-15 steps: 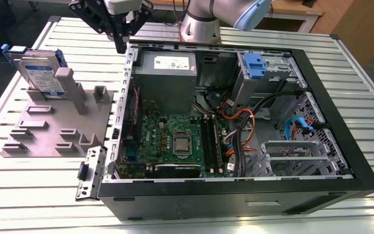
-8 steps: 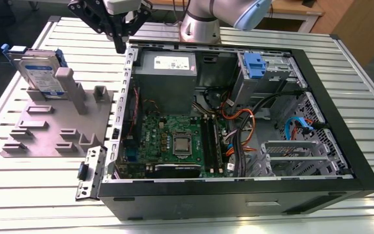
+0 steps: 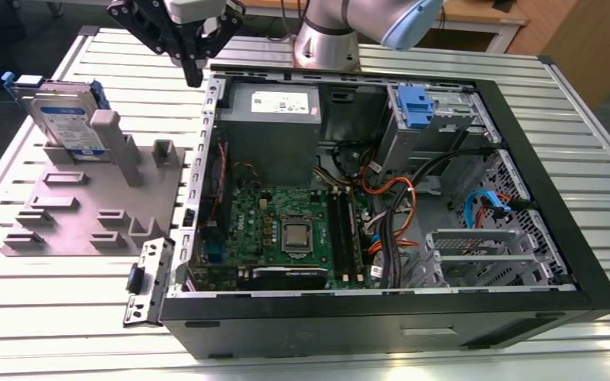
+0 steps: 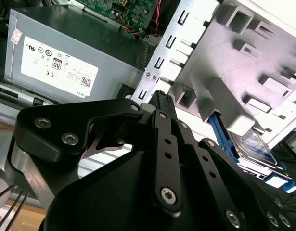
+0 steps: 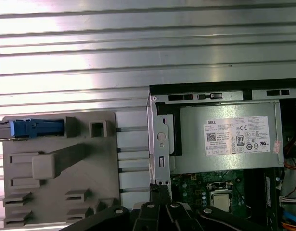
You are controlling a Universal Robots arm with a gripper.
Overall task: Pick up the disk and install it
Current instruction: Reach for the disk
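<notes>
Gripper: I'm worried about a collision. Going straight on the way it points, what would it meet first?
Likely the computer case's metal side rail, just beyond the gripper in both wrist views; depth is unclear, so it could slip past beside it.

**Metal and plastic surfaces**

The ribbed tabletop [image 3: 51,317] shines as bare metal. At nine o'clock in the exterior view, the fixture plate [image 3: 83,198] is matt grey plastic. The disk [image 3: 67,119] is silver metal framed in blue plastic. The fingers [image 4: 164,144] are matt black.

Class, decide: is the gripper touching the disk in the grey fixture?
Apart. The exterior view shows the gripper by the computer case, a clear gap from the disk.
</notes>
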